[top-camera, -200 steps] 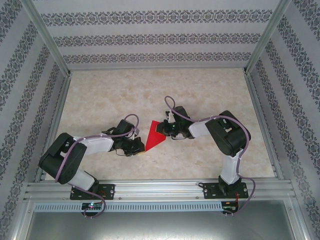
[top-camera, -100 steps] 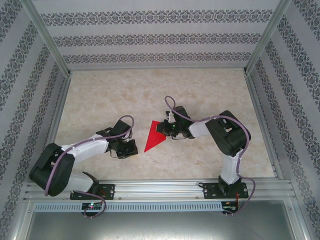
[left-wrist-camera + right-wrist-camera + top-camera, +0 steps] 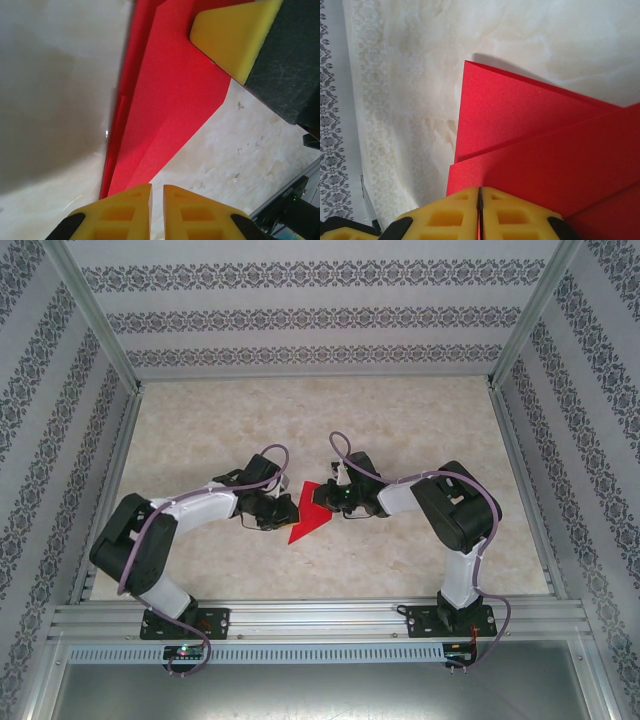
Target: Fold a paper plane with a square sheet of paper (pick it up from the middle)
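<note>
**Visitor:** Where is the paper in this shot?

**Onlooker:** The slim bright red paper plane (image 3: 308,520), a creased pointed triangle, lies flat on the pale marbled tabletop (image 3: 420,430). It sits near the middle, between the two black arms. Its sharp tip points toward the near rail and its wide end faces away.

**Visitor:** What is the right gripper (image 3: 480,192) doing?

**Onlooker:** It sits at the plane's wide end with its yellow fingers (image 3: 445,215) pressed together, only a hairline seam between them. A streak of red shows in that seam, so it looks clamped on the paper's edge. Ahead of it, two red layers spread out, one stepped over the other.

**Visitor:** And the left gripper (image 3: 157,192)?

**Onlooker:** It is low over the table at the plane's left side, near the tip. Its yellow fingertips (image 3: 125,207) stand a sliver apart and nothing shows in the gap. The paper's narrow end runs up to the left-hand fingertip.

**Visitor:** Do the grippers meet?

**Onlooker:** No. From above they face each other across the paper, close but apart.
</note>
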You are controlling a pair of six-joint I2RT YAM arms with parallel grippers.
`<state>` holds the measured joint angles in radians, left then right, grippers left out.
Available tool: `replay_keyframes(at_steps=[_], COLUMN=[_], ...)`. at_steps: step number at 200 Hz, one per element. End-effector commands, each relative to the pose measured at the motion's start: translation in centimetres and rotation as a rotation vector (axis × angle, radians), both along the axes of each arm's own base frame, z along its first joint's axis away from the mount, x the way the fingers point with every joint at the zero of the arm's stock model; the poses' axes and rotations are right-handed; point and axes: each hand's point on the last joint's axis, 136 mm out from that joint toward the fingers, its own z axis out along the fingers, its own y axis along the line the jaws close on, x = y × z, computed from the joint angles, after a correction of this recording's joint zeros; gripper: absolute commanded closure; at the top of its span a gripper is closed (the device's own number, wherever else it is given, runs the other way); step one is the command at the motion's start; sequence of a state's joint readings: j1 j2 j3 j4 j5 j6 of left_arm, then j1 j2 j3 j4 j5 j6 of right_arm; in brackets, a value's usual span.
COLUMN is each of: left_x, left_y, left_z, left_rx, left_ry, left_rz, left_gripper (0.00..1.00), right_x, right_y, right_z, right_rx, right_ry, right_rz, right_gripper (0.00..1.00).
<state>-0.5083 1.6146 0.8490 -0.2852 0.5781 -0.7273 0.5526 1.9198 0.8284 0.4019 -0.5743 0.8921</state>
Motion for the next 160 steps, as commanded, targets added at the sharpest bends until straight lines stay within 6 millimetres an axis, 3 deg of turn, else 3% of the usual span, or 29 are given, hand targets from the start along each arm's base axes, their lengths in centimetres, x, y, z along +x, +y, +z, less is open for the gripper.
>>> replay_keyframes(at_steps=[1, 24, 50, 88, 139, 160], left_x=[-0.2, -1.1, -2.5, -3.0, -2.9, -2.7], left_y=[-0.7, 0.8, 3.7, 3.9, 3.7, 3.6], left_z=[-0.9, -3.4, -5.4, -6.1, -6.3, -6.1], left_rx=[-0.017, 0.091, 0.235, 0.232, 0.228, 0.224], left_ry=[0.020, 0.075, 0.101, 0.114, 0.115, 0.110], left_rz=[-0.060, -0.056, -0.054, -0.042, -0.034, -0.032], left_gripper=[0.84, 0.86, 0.90, 0.91, 0.92, 0.92], right_x=[-1.7, -1.3, -0.4, -1.3, -3.9, -4.5], right_y=[-2.7, -2.3, -1.5, 0.1, 2.9, 3.2], right_z=[-5.2, -4.1, -1.4, 1.6, 1.0, -0.6], right_rx=[-0.169, -0.151, -0.130, -0.121, -0.112, -0.134], right_ry=[0.122, 0.105, 0.051, -0.003, 0.014, 0.052], right_rz=[-0.058, -0.058, -0.033, 0.024, 0.094, 0.081], right_gripper=[0.89, 0.89, 0.88, 0.93, 0.96, 0.96])
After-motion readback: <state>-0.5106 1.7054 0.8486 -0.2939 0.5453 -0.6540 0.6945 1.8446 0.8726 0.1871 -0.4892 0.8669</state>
